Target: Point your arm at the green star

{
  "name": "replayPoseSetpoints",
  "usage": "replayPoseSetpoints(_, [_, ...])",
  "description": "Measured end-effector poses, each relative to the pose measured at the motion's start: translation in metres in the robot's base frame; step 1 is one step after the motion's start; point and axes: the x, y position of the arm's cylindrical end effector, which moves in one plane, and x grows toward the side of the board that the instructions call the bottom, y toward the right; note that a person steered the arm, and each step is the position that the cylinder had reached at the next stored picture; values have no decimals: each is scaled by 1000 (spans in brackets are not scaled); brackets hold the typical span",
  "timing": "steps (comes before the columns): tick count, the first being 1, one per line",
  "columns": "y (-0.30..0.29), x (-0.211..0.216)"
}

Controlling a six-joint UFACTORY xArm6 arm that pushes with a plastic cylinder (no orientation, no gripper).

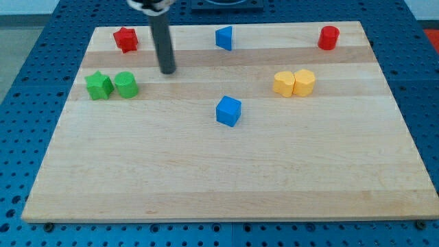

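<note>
The green star (99,86) lies near the board's left edge, touching a green cylinder (126,84) on its right. My tip (167,71) is down on the board, to the right of and slightly above the green cylinder, about a hundred pixels right of the star. The dark rod rises from the tip to the view's top.
A red star (125,39) lies at the top left, a blue triangular block (224,38) at the top middle, a red cylinder (328,38) at the top right. Two yellow blocks (294,83) touch at the right. A blue cube (228,111) sits mid-board on the wooden board (226,178).
</note>
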Motion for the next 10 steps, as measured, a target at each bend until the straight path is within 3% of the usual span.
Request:
replayPoseSetpoints(3, [-150,0])
replayPoseSetpoints(6, [-161,44])
replayPoseSetpoints(10, [-143,45])
